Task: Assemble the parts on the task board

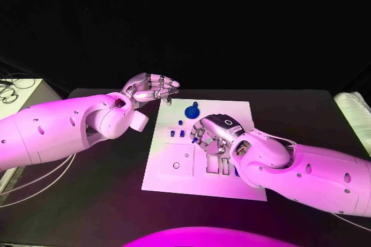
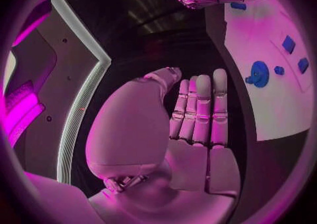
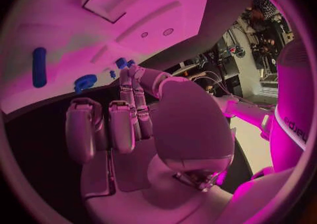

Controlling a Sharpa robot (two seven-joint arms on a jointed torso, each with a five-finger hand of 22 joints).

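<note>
— Where is the flat white rectangular task board (image 1: 174,177)?

— In the middle of the black surface (image 1: 85,204). A round blue part with a small knob (image 1: 191,112) lies near the board's far edge, and small blue parts (image 1: 175,133) sit lower down, left of the right hand.

— And the right silver hand (image 1: 213,133)?

— It hangs over the board's middle, its fingers (image 3: 122,123) curled inward. They pinch a small blue part.

— The left silver hand (image 1: 150,88)?

— Just off the board's far left corner, above the surface. In the left wrist view its fingers (image 2: 201,108) lie straight and close together, the thumb beside them, nothing between them.
</note>
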